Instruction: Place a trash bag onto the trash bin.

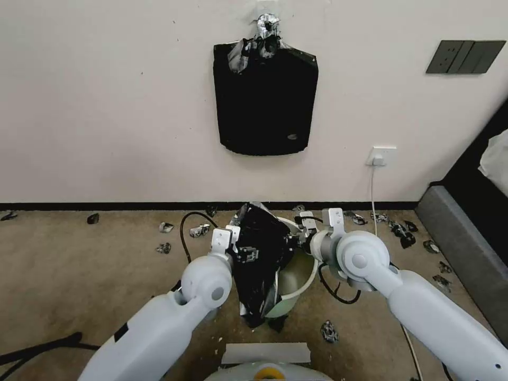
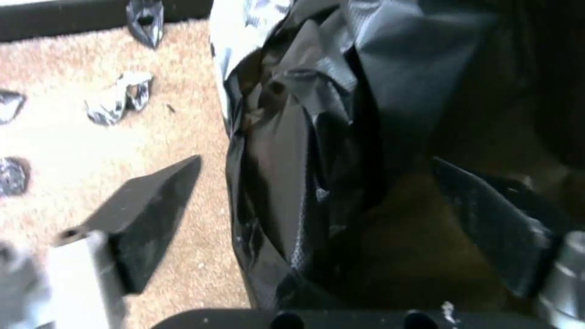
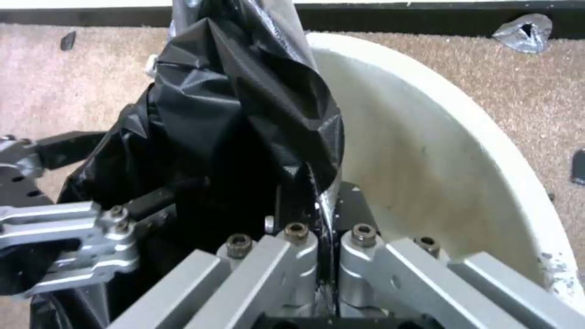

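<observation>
Glossy white rounded arms [image 1: 159, 328], black cables [image 1: 185, 233], and silver bolted pincer linkages [image 3: 317, 269].

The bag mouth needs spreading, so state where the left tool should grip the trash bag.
Grip the crumpled edge of the trash bag outside the trash bin, on its left, from above: the open left tool straddles that fold; the right tool pinches film opposite.

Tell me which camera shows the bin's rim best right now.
Right wrist view: the trash bin shows its rolled rim and bare inner wall beside the trash bag. Head view shows part of the rim; left wrist view mostly bag.
</observation>
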Available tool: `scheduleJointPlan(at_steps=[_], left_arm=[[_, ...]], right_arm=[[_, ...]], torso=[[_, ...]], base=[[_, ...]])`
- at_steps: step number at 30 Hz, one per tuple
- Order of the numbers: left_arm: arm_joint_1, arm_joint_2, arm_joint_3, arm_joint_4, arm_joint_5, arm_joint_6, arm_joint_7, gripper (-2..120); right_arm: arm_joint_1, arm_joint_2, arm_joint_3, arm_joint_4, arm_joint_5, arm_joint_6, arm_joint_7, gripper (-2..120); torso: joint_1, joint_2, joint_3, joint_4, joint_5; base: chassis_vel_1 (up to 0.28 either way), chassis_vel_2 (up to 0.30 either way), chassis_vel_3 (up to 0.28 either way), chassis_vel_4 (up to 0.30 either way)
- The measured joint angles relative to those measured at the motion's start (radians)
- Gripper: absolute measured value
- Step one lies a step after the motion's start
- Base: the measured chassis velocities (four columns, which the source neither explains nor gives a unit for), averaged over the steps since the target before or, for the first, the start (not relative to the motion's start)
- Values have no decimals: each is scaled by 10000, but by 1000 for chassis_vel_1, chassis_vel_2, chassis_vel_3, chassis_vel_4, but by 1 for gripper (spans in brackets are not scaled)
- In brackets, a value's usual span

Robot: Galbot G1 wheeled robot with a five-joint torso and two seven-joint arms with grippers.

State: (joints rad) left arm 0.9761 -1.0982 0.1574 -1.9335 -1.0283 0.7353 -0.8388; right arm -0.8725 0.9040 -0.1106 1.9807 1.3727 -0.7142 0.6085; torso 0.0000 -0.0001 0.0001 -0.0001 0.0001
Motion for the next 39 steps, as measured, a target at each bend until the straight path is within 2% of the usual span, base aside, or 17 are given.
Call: scheduleJointPlan(at_steps=[4,7,10,12,14,16,17,21,28,30,32,34,35,36,37,38,39], left_arm=[[-76,-17,-16,115,-509,81,-254,79],[-133,-54,-51,220,-980,87,-474,64],[-139,-89,-62,271,-1055,79,-533,57],[-144,-117,-71,291,-1101,72,-587,45],[-145,-143,-80,305,-1138,64,-643,43],[-146,-201,-118,358,-1206,49,-734,32],[-146,-201,-118,358,-1206,49,-734,32],[-156,-263,-207,460,-1346,22,-828,10],[-50,-273,-339,412,-1362,6,-805,6],[48,-235,-404,312,-1321,5,-760,6],[127,-186,-462,215,-1252,7,-669,5],[331,-59,-584,66,-865,-121,-282,5],[471,27,-663,-24,-515,-425,78,5],[471,27,-663,-24,-515,-425,78,5],[660,119,-771,-117,-60,-861,578,5],[717,154,-802,-147,95,-995,755,5],[978,312,-958,-291,717,-1617,1490,3]], right_arm=[[-12,-13,13,0,-21,4,5,0],[-43,-12,23,13,-36,7,8,0],[-63,-6,24,28,-58,9,13,0],[-74,-6,27,44,-70,12,16,0],[-86,-12,31,61,-76,15,17,0],[-117,-18,44,81,-89,19,19,0],[-117,-18,44,81,-89,19,19,0],[-160,-98,46,103,-148,27,5,0],[-231,-107,59,237,-509,83,-52,0],[-319,-227,59,421,-1245,275,-368,0],[-372,-319,63,574,-1777,429,-619,0],[-397,-379,63,752,-2232,750,-747,0],[-398,-402,49,822,-2403,966,-805,0],[-398,-402,49,822,-2403,966,-805,0],[-385,-424,42,884,-2532,1161,-860,0],[-377,-430,42,896,-2560,1208,-873,0],[-293,-516,40,956,-2795,1490,-941,0]], torso=[[0,0,0,1,-1],[0,0,0,0,0],[0,0,-1,1,-1],[0,0,0,1,-1],[0,0,-1,1,0],[0,0,-1,1,0],[0,0,-1,1,0],[-1,1,-2,1,1],[0,0,-2,0,-3],[0,0,-1,0,-4],[0,0,-1,0,-4],[-1,0,-1,-1,-4],[0,0,-1,0,-2],[0,0,-1,0,-2],[0,0,-1,1,-2],[0,0,-1,2,-2],[0,0,-1,2,0]], base=[[0,0,0,0],[0,0,0,0],[0,0,0,0],[0,0,0,0],[0,0,0,0],[0,0,0,0],[0,0,0,0],[0,0,0,0],[0,0,0,0],[0,0,0,0],[0,0,0,0],[0,0,0,0],[0,0,0,0],[0,0,0,0],[0,0,0,0],[0,0,0,0],[0,0,0,0]])
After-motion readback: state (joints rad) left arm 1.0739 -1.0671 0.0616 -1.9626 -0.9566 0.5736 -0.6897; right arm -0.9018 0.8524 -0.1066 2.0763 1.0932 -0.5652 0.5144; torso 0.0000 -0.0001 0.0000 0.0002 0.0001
